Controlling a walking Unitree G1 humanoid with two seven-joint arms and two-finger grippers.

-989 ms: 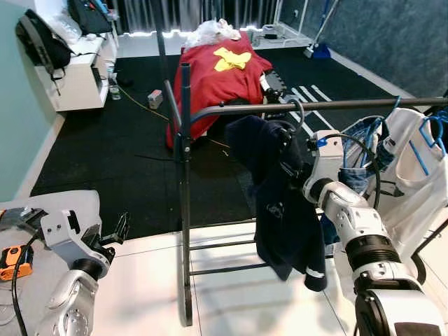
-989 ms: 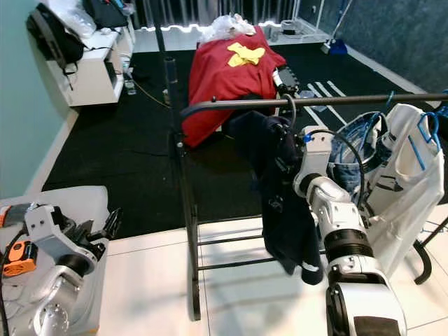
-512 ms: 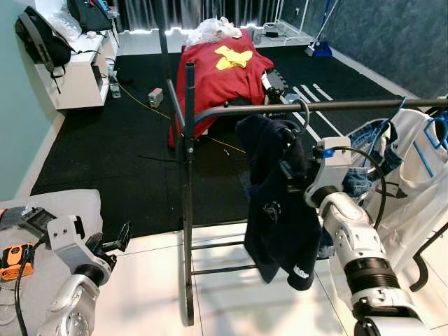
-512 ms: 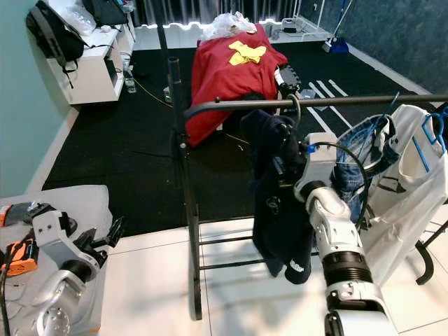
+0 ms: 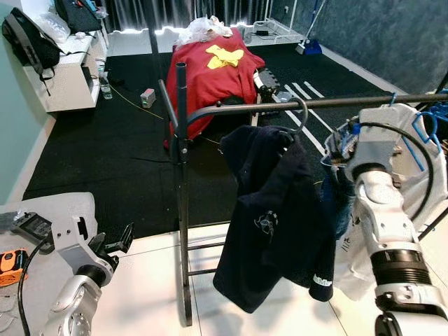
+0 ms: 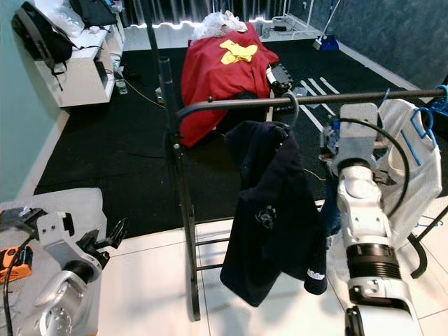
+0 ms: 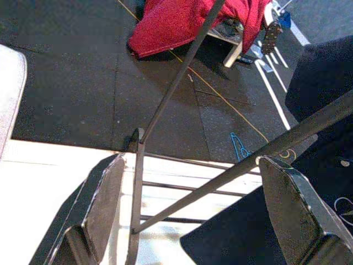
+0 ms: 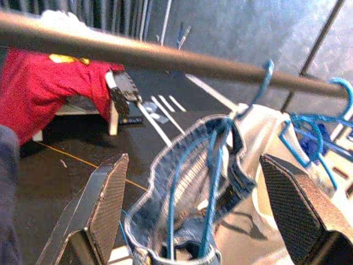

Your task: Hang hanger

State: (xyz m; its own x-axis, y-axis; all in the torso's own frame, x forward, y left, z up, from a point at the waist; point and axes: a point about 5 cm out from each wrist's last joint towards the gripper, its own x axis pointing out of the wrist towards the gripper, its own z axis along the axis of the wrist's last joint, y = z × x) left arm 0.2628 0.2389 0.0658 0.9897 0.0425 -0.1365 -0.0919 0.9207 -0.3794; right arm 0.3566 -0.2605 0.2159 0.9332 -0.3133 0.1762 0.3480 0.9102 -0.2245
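Where the dark rail (image 5: 364,102) runs across the room, a hanger (image 5: 299,115) with a dark blue jacket (image 5: 273,217) is hooked over it. The jacket hangs down to the right of the rack's upright post (image 5: 182,182), just beside the right arm.

The right end effector (image 8: 193,199) is raised close to the rail, beside the jacket. In the right wrist view its two fingers (image 8: 105,204) are spread wide with nothing held between them. Past them, a pair of blue jeans on a blue hanger (image 8: 212,182) is seen hanging from the rail, with a white garment (image 8: 276,132) next to it. In the eye views the jeans are mostly hidden behind the arm, and the fingers themselves cannot really be made out there.

The left end effector (image 7: 193,215) is held well above the white floor (image 6: 154,287), well apart from the jacket. The left wrist view shows its fingers wide open too, with the rack's bottom bars (image 7: 182,187) and a corner of the jacket seen beyond them.

Farther back, a red cloth (image 5: 210,70) is draped over something on the black mat (image 5: 105,147).
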